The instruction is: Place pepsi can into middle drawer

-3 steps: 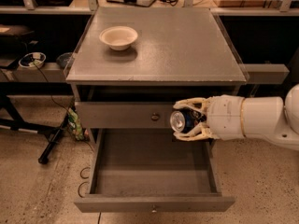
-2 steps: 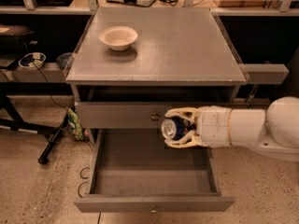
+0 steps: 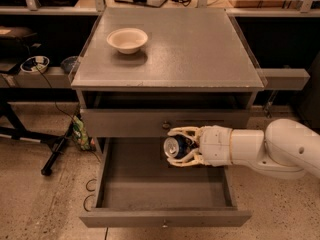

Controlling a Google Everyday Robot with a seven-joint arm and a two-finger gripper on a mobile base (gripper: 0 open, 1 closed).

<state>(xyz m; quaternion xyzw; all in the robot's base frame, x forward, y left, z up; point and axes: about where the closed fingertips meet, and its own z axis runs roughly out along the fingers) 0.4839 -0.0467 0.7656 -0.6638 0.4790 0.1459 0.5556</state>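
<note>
The pepsi can is dark blue with a silver end facing left. It lies on its side in my gripper, whose cream fingers close around it from above and below. The gripper reaches in from the right and holds the can above the back part of the middle drawer. That drawer is pulled out, a wide shallow grey tray with nothing in it, its front knob at the bottom edge. The can hangs just below the closed upper drawer front and its knob.
A cream-white bowl stands on the cabinet top at the back left. My white arm comes in from the right. A black stand leg and a green item sit on the floor left of the cabinet. Shelves run behind.
My gripper has moved left and a little lower with the can, from beside the upper drawer's right part to over the open drawer's middle.
</note>
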